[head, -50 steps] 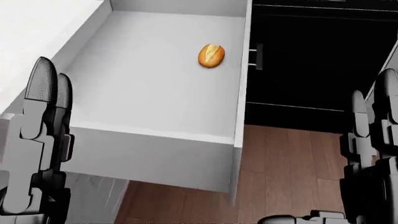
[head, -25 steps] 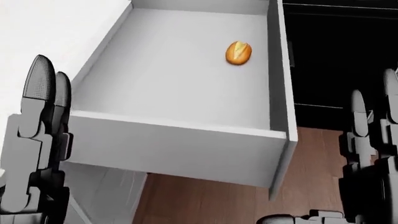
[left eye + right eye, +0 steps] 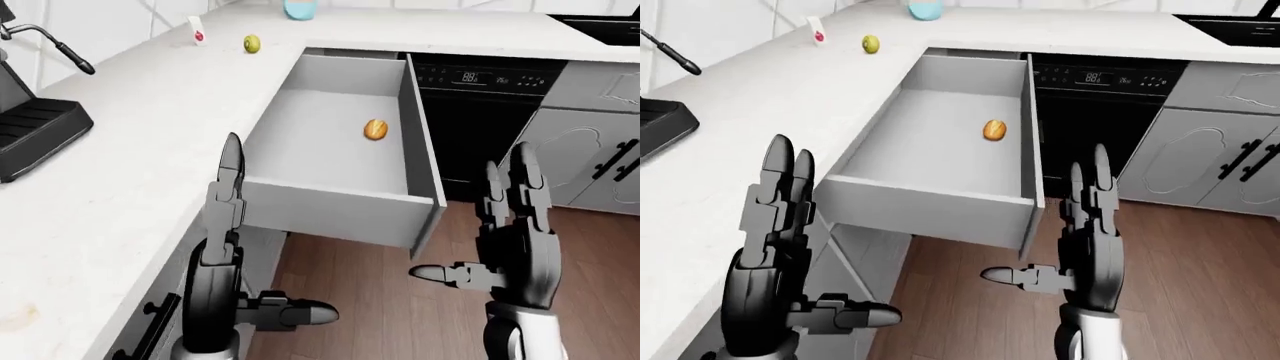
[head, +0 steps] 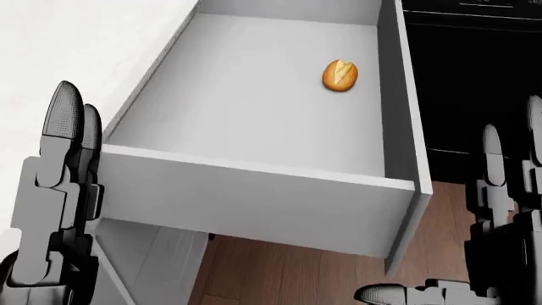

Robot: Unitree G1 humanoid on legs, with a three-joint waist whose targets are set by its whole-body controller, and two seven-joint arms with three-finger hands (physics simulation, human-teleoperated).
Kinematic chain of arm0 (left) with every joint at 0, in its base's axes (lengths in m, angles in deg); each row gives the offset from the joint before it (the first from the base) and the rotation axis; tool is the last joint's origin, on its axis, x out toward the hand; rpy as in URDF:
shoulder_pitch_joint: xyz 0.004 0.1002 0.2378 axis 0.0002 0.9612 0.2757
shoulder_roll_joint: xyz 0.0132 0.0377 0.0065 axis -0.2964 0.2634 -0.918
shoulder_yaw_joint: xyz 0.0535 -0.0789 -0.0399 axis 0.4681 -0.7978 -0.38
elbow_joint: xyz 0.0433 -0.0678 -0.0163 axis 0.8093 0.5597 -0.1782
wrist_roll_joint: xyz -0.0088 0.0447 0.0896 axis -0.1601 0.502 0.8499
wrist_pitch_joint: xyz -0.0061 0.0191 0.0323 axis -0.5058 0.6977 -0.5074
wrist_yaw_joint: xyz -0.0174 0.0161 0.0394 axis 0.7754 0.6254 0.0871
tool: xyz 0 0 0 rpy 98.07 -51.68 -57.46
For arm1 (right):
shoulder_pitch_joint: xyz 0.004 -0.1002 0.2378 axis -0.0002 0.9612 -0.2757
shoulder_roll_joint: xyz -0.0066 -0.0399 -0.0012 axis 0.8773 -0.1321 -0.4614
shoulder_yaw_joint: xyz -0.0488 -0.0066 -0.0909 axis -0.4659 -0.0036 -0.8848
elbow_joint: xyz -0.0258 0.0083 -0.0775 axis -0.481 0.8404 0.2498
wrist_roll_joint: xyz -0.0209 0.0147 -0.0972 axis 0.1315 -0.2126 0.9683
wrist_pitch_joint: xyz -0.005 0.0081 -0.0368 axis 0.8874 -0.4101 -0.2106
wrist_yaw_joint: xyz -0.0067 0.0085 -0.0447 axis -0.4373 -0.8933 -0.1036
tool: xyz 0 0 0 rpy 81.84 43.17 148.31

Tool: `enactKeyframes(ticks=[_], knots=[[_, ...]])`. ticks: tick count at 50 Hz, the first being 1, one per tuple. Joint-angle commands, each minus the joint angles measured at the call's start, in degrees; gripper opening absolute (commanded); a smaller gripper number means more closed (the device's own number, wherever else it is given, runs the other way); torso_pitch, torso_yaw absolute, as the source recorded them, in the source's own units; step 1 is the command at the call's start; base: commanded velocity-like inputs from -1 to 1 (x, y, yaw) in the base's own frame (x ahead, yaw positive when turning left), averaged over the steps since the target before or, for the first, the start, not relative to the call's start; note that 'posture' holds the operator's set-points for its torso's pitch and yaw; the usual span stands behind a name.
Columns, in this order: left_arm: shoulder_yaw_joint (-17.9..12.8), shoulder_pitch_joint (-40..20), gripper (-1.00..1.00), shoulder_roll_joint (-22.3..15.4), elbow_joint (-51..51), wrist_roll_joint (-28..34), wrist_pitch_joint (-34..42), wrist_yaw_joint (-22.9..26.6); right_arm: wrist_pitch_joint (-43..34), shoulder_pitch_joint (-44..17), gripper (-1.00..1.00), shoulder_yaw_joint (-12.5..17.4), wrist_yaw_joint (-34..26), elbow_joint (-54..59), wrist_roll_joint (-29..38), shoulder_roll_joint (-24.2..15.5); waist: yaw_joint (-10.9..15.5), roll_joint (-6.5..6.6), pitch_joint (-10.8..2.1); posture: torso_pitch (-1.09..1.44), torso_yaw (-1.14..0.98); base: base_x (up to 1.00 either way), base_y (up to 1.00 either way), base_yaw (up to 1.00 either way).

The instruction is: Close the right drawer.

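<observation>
Drawer: the right drawer [image 3: 340, 150] stands pulled far out from under the white counter [image 3: 130, 165], its grey front panel facing the bottom of the left-eye view.
Contents: a small bread roll [image 3: 375, 129] lies alone on the drawer floor, near the right wall.
Left hand: the left hand [image 3: 775, 247] is raised with palm turned inward, fingers [image 3: 780, 180] straight and pointing up, thumb stuck out sideways toward the right of the view; it grasps nothing. In the right-eye view it sits just left of the drawer's front panel, apart from it.
Right hand: the right hand [image 3: 515, 240] is held upright likewise, fingers [image 3: 522, 176] extended, thumb pointing left, empty. It hangs over the wooden floor [image 3: 400, 300], right of the drawer's front corner and not touching it.
Surroundings: a black oven [image 3: 480, 112] sits right of the drawer; a coffee machine [image 3: 30, 112] stands at the left edge of the counter; a green fruit [image 3: 251, 43] and a blue cup [image 3: 300, 9] rest at the counter's top end.
</observation>
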Motion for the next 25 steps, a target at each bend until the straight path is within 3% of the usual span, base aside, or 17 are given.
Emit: enactKeyframes(ticks=[1,3,6,8,10,12,14,19,21,23,24,25], knots=[[-0.3,-0.4,1.0,-0.1,-2.1,-0.2,-1.5,-0.3,1.6,-0.7,1.0,-0.3,-0.1,-2.2,0.1,0.1,0.0,-0.12,-0.47,0.0,0.0,0.23,0.0,0.0],[-0.3,-0.4,1.0,-0.1,-2.1,-0.2,-1.5,-0.3,1.7,-0.6,1.0,-0.4,-0.1,-2.0,0.2,0.1,0.2,-0.33,-0.43,0.0,0.0,0.24,0.0,0.0],[-0.3,-0.3,1.0,-0.1,-2.1,-0.2,-1.6,-0.3,1.6,-0.6,1.0,-0.5,0.0,-2.1,0.4,0.1,0.2,0.82,-0.77,0.0,0.0,0.24,0.0,0.0],[-0.3,-0.3,1.0,-0.1,-2.1,-0.2,-1.6,-0.3,1.6,-0.7,1.0,-0.4,0.0,-2.0,0.3,0.1,0.1,2.19,-0.46,0.0,0.0,0.23,0.0,0.0],[-0.3,-0.3,1.0,-0.1,-2.1,-0.2,-1.5,-0.3,1.6,-0.7,1.0,-0.5,0.0,-1.9,0.5,0.1,0.1,4.99,-1.14,0.0,0.0,0.23,0.0,0.0],[-0.3,-0.4,1.0,-0.1,-2.2,-0.2,-1.4,-0.2,1.6,-0.7,1.0,-0.5,0.0,-1.9,0.5,0.0,0.9,4.18,-0.85,0.0,0.0,0.23,0.0,0.0],[-0.3,-0.4,1.0,0.0,-2.2,-0.2,-1.3,-0.2,1.6,-0.8,1.0,-0.6,0.0,-1.8,0.6,0.0,1.1,4.3,-0.67,0.0,0.0,0.23,0.0,0.0],[-0.2,-0.4,1.0,0.0,-2.0,-0.1,-1.5,-0.3,1.6,-0.9,1.0,-0.5,0.0,-1.5,0.7,0.0,1.3,2.05,-0.82,0.0,0.0,0.24,0.0,0.0],[-0.2,-0.5,1.0,-0.1,-1.9,-0.1,-1.5,-0.3,1.7,-0.9,1.0,-0.6,0.1,-1.5,0.8,0.0,1.6,0.38,-0.96,0.0,0.0,0.24,0.0,0.0],[-0.2,-0.5,1.0,-0.1,-1.9,-0.1,-1.5,-0.3,1.6,-0.9,1.0,-0.5,0.1,-1.5,0.8,0.0,1.5,-2.97,-2.08,0.0,0.0,0.24,0.0,0.0],[-0.2,-0.5,1.0,-0.1,-1.8,-0.1,-1.5,-0.4,1.7,-0.9,1.0,-0.6,0.1,-1.4,0.8,0.0,0.6,-1.23,-1.52,0.0,0.0,0.23,0.0,0.0],[-0.2,-0.5,1.0,-0.1,-1.9,-0.1,-1.5,-0.3,1.7,-0.8,1.0,-0.6,0.1,-1.5,0.9,0.0,0.6,-1.73,-1.22,0.0,0.0,0.24,0.0,0.0]])
